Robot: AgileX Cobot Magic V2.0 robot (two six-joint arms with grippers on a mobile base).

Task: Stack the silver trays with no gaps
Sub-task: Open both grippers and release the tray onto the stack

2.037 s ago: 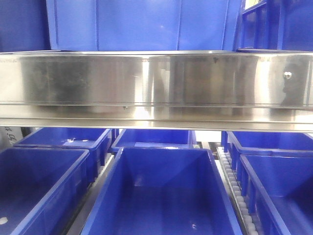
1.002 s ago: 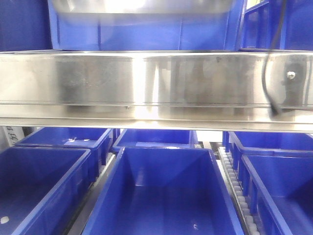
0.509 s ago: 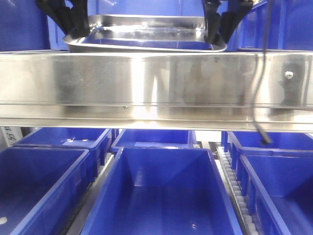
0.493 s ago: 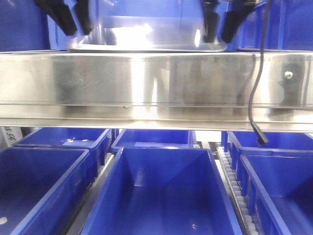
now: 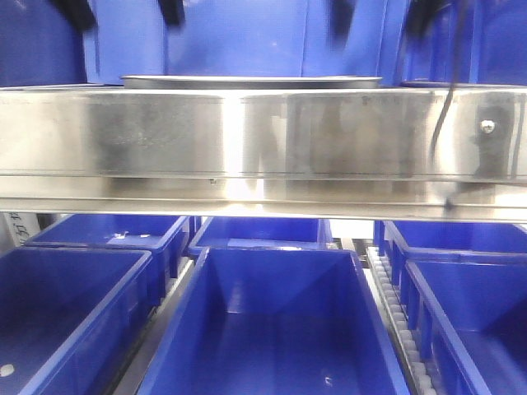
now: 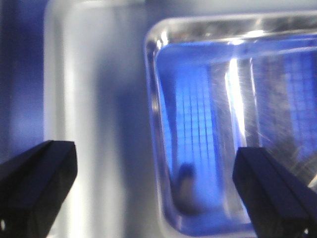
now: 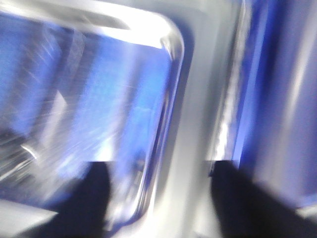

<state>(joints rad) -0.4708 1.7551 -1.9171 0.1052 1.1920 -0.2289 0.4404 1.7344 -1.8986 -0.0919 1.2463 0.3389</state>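
Tray lies flat behind the rail. Left hand and right hand both spread, gripping nothing. Watch your seating: a skewed tray could leave a gap.

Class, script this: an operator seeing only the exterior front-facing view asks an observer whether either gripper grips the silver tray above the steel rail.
Operator: I see only the rim of the shallow silver steel tray. Is the left gripper shut on it?
Observer: No. The left wrist view shows the left gripper open, its fingers astride the tray's edge.
Operator: And the right?
Observer: The right gripper is open too, though blurred; the tray's rim runs between its fingers.
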